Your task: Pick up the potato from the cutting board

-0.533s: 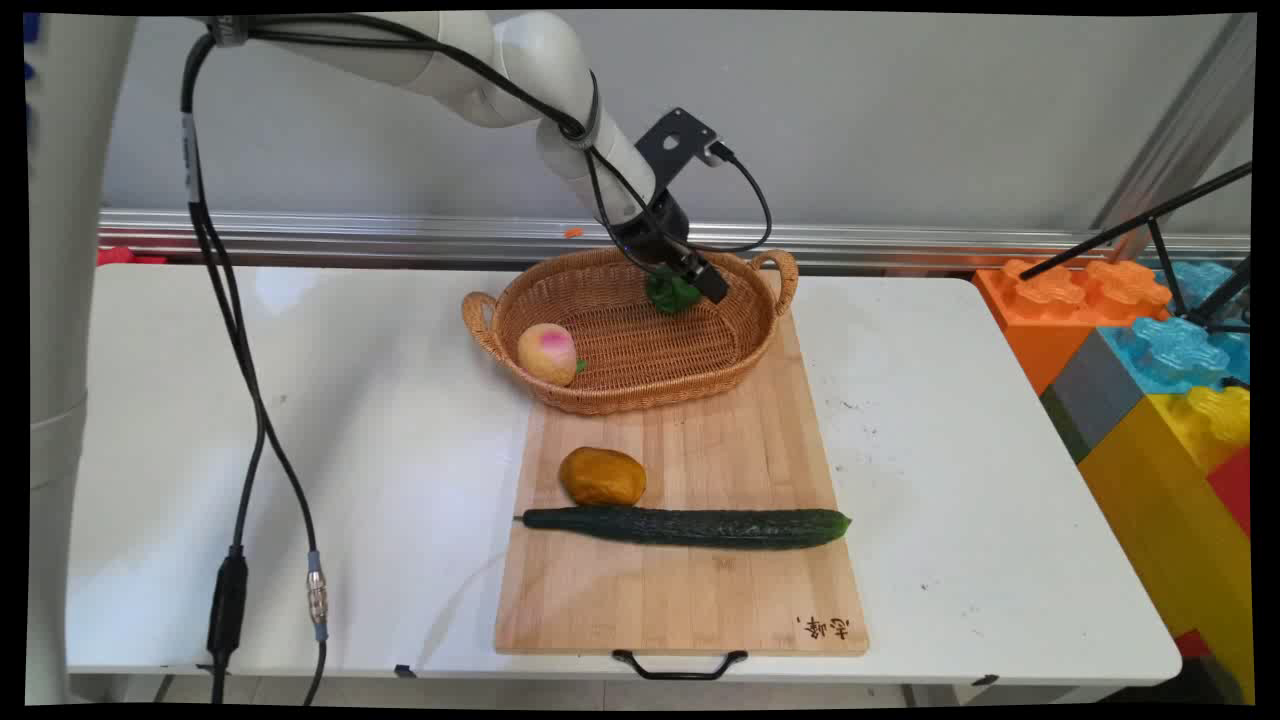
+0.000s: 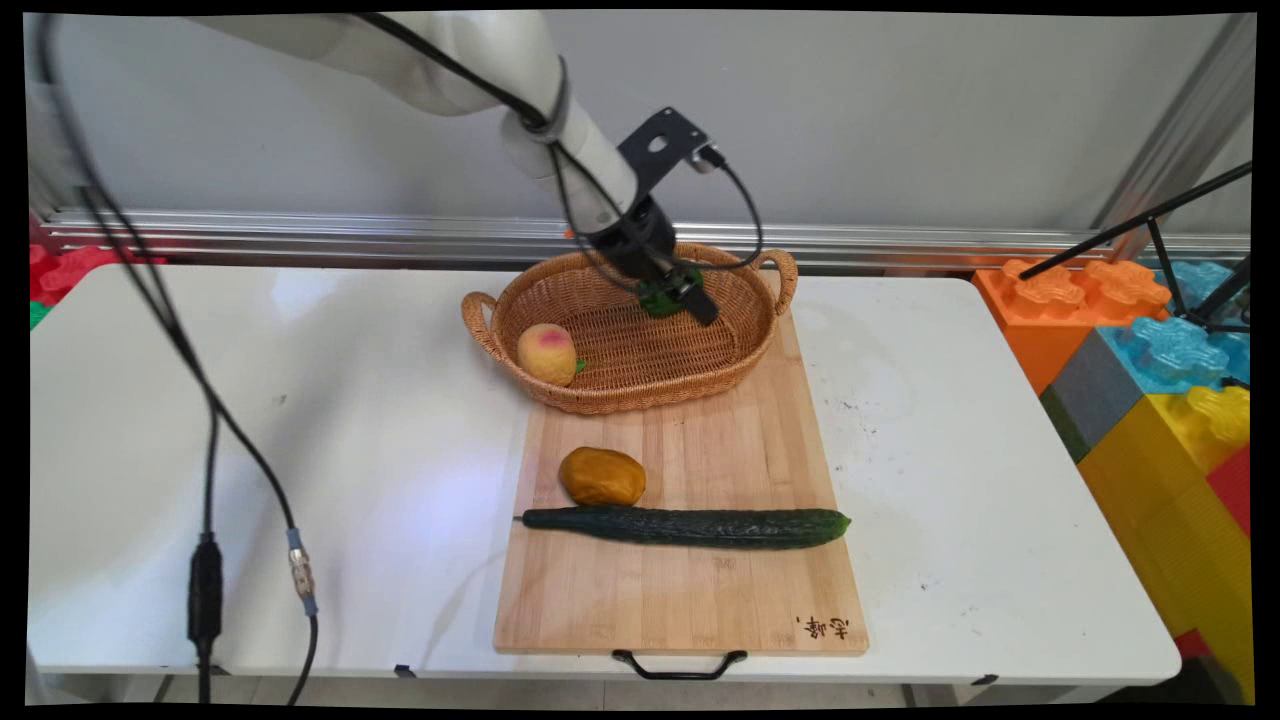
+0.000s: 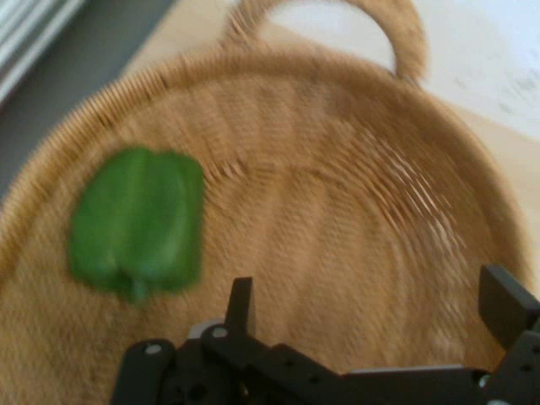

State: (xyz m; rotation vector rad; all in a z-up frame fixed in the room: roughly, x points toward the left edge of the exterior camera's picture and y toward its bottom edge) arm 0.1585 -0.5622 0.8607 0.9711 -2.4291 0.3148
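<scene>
- Your claw hangs over the basket with its fingers spread apart, gripping nothing.
- The green pepper lies free on the basket floor, just beside the claw.
- A peach sits at the basket's other end.

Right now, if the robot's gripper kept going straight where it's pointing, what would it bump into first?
Probably the woven floor of the wicker basket. The gripper is open and points into it. The green pepper lies off to one side, so it looks out of that line, though depth is unclear.
</scene>
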